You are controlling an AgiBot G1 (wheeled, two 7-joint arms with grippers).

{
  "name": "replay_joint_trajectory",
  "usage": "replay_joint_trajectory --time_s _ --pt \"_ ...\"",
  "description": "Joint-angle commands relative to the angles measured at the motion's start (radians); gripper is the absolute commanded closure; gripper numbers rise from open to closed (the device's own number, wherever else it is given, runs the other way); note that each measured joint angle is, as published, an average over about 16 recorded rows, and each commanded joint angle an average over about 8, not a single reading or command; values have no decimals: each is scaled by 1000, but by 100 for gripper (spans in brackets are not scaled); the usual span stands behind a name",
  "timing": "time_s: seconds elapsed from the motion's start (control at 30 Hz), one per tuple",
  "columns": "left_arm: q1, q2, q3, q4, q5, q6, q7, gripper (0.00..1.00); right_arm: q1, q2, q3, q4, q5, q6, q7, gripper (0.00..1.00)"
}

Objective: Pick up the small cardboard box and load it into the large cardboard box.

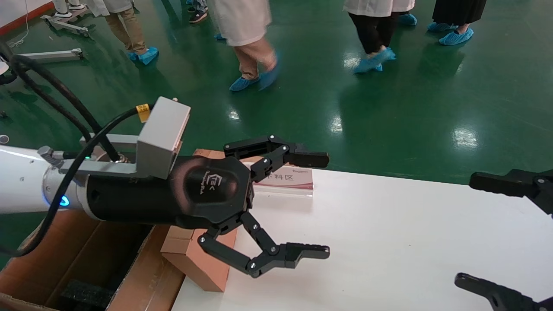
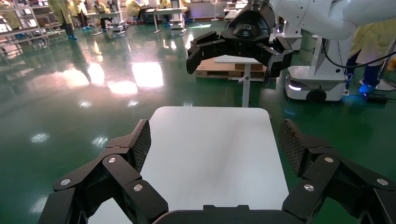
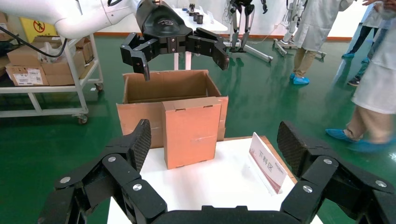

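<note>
Head view: left end effector (image 1: 317,205) (spread wide) hides most of small cardboard box (image 1: 203,263).

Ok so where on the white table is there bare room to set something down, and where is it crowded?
The white table is bare across its middle, between the left gripper and the right gripper, both open above it. It is crowded at the left end: the small cardboard box stands at the edge beside the large cardboard box, with a sign stand along the far edge.

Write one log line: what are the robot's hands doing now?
left gripper: open, above small cardboard box | right gripper: open, idle over white table | large cardboard box: not loaded
</note>
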Motion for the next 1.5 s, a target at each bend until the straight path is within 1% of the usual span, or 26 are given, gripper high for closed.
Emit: replay_joint_trajectory --time_s 0.03,0.53,0.63,0.77,0.93,1.1,1.37,1.5 --pt "0 0 0 0 0 0 0 0 0 0 0 0 0 0 0 0" --pt "-1 -3 2 -1 7 -1 -2 0 0 0 0 0 0 0 0 0" --pt "-8 -13 11 -6 31 -5 -13 0 0 0 0 -1 0 0 0 0" --pt "-29 -34 34 -22 90 -23 -60 0 0 0 -1 -1 0 0 0 0" --pt "-88 -62 83 -45 201 -38 -169 0 1 0 -1 -1 0 0 -1 0" --pt "-203 -72 153 -60 362 -16 -310 0 1 0 -1 -1 1 0 -1 0" --pt "-399 -28 283 -66 620 45 -564 0 1 0 -2 -1 1 0 -1 0" --pt "-487 2 359 -70 742 62 -675 0 1 1 -2 -1 1 0 -1 0"
